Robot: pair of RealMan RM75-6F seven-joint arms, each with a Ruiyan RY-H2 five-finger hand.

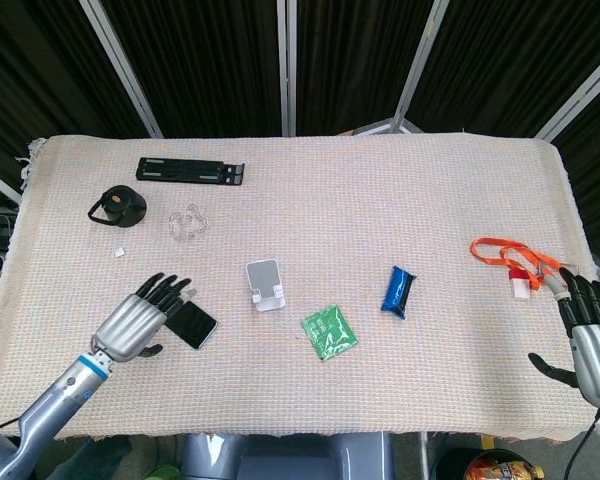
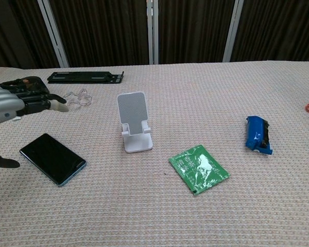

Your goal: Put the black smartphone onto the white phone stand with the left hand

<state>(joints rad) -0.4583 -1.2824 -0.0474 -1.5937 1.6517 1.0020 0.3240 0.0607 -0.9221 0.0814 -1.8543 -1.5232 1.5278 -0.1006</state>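
Note:
The black smartphone (image 2: 52, 158) lies flat on the cloth, left of the white phone stand (image 2: 134, 123). In the head view the phone (image 1: 192, 323) is partly covered by my left hand (image 1: 138, 320), which hovers over its left end with fingers spread and holds nothing. From the chest camera the left hand (image 2: 13, 105) hangs above and behind the phone, clear of it. The stand (image 1: 266, 285) is upright and bare. My right hand (image 1: 587, 330) waits at the table's right front edge, fingers apart and empty.
A black lid (image 1: 117, 206), a clear plastic piece (image 1: 187, 221) and a black folded bracket (image 1: 190, 172) lie at the back left. A green packet (image 1: 329, 332) and a blue packet (image 1: 398, 291) lie right of the stand. An orange lanyard (image 1: 513, 260) is near the right hand.

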